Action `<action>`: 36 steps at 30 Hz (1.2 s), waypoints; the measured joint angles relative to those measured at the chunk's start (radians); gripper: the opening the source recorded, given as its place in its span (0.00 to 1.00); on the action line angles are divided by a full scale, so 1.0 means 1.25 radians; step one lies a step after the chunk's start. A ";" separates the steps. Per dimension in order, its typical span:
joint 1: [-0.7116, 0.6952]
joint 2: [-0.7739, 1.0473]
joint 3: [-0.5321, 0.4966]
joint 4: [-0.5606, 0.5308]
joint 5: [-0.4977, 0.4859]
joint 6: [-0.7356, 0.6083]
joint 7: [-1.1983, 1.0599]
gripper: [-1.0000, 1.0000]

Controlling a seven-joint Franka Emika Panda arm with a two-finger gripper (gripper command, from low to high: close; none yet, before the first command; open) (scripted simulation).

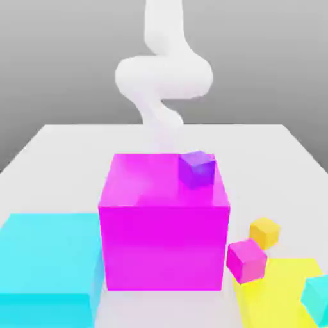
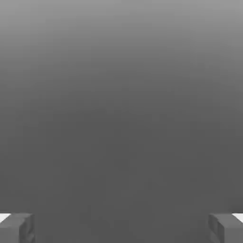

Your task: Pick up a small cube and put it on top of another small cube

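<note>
Currently gripper (image 2: 121,228) is spread wide, nothing between the fingertips (image 2: 19,227), hand view showing bare grey past them. Arm (image 1: 163,77) rises behind the big magenta block (image 1: 163,221), well apart from all small cubes, so I judge no reach has started.

Small orange-yellow cube (image 1: 264,231) sits on the white bench (image 1: 64,150), at the exterior view's right of the big block, just beside the small magenta cube (image 1: 246,260) and behind it; touching or not, cannot tell. Small purple cube (image 1: 196,168) rests on top of the big block near its far right corner. Cyan block (image 1: 48,259) and yellow slab (image 1: 275,301) flank the front, with a cyan cube (image 1: 316,298) at the slab's edge.

Orange-yellow cube: flat on one face, turned so a corner edge points toward the camera. No long axis, sides equal; grasp would likely need jaws aligned to a face pair.
</note>
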 joint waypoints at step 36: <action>0.541 0.743 0.014 -0.395 -0.012 0.546 -1.067 0.50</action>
